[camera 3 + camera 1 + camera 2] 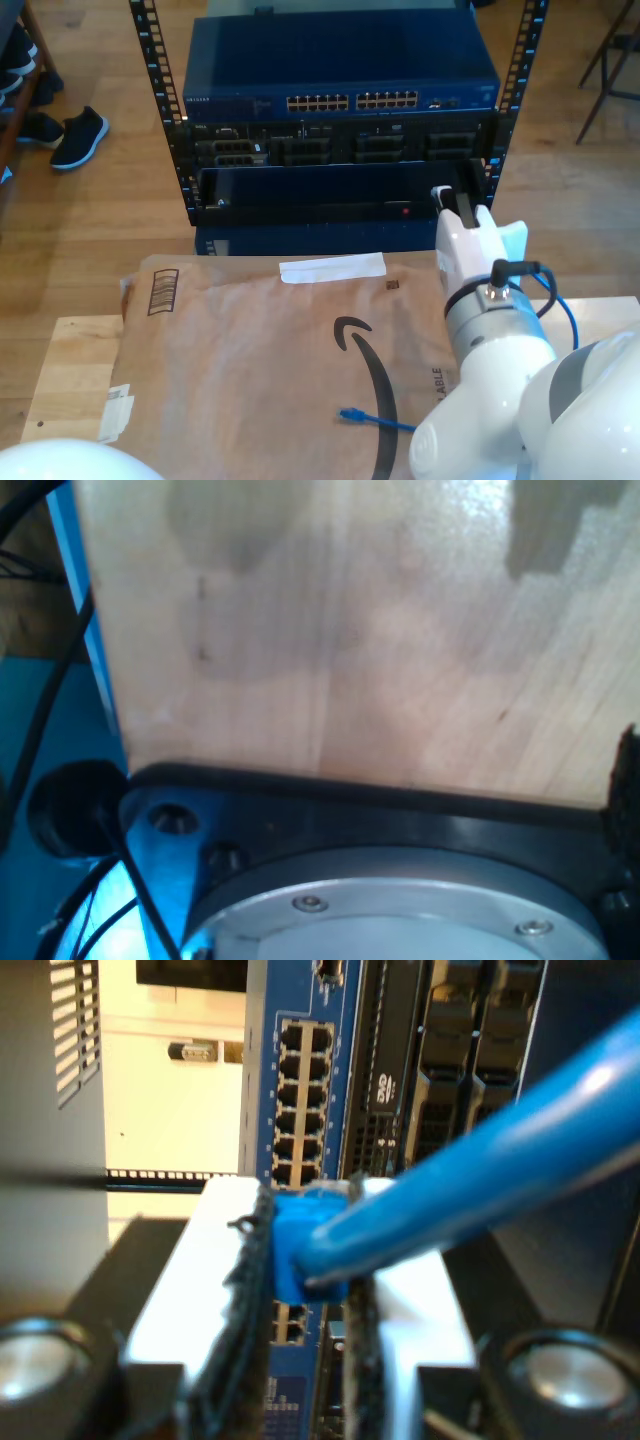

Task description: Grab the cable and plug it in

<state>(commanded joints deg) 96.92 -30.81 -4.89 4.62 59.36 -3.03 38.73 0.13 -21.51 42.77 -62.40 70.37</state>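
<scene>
The cable [520, 1150] is bright blue, and my second gripper [310, 1250] is shut on its plug end [295, 1235] between black-padded white fingers [240, 1290]. Straight ahead of the plug stands the blue network switch [300, 1100] with its rows of ports. In the exterior view, my second gripper [447, 197] is at the right and points at the rack, just below the switch [340, 100]. The cable [567, 312] loops behind the arm. Its other plug [350, 413] lies loose on the brown cardboard [250, 340].
The rack [340, 180] holds dark server units under the switch. Shoes [78, 137] sit on the floor at the exterior view's left. A chair leg [600, 60] stands at the upper right. The first wrist view looks onto a wooden tabletop [350, 630] and a black base plate [400, 805].
</scene>
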